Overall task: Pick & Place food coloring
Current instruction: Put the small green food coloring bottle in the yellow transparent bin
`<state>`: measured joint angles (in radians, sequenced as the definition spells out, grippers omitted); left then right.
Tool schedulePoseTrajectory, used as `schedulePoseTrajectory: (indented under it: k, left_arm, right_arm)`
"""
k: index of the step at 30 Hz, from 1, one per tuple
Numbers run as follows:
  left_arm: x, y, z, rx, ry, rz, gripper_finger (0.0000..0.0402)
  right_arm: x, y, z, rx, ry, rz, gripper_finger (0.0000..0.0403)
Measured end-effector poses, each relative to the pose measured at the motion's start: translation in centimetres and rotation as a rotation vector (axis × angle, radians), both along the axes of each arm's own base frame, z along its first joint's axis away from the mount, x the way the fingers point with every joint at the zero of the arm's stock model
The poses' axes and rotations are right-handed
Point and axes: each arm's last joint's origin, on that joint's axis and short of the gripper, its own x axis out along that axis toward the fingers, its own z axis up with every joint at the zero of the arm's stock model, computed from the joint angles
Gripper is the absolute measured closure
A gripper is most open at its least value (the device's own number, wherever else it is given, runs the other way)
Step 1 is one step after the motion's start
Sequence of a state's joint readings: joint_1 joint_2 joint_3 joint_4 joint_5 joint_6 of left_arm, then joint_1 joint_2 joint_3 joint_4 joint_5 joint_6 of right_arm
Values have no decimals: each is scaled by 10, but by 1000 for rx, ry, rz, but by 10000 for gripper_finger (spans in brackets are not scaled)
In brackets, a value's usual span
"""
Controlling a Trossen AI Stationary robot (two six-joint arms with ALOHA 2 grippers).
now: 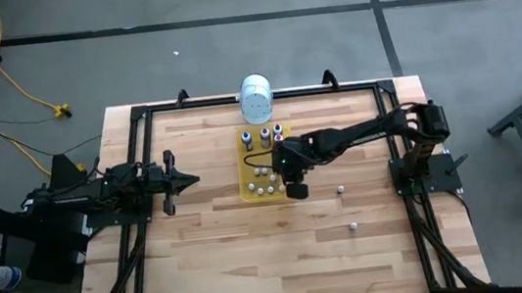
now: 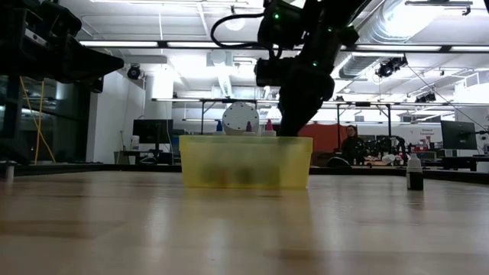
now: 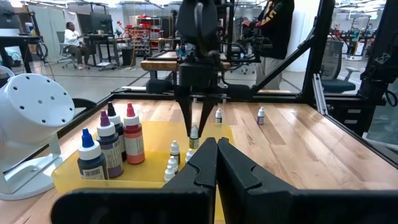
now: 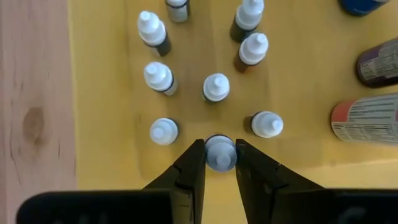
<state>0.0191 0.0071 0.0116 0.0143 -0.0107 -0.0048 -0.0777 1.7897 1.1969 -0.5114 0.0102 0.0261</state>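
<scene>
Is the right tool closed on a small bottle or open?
Closed: the right tool pinches the small bottle by its cap over the yellow tray.

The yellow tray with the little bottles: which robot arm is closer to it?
The right. The right gripper hangs over the yellow tray, shut on a small bottle; the left gripper waits off to its side.

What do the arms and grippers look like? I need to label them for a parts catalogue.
Both arms are dark, jointed and slim. The left gripper has two black, wedge-shaped fingers. The right gripper has the same black tapered fingers; its arm carries looping black cables and small green lights.
</scene>
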Motion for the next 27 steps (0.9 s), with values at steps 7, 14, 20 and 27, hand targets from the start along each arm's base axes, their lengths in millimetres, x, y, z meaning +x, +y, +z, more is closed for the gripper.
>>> schedulePoseTrajectory:
  k: [7,14,20,27]
  left_arm:
    - [0,0,0,0,0,0,401]
    - [0,0,0,0,0,0,401]
    - [0,0,0,0,0,0,401]
    - [0,0,0,0,0,-1,401]
  right_arm:
    - [0,-1,0,-6,-2,-8,334]
    - [1,-3,0,-6,-9,-12,334]
    - [2,-3,-3,3,-5,-9,334]
    - [12,-3,-9,37,-3,-34,334]
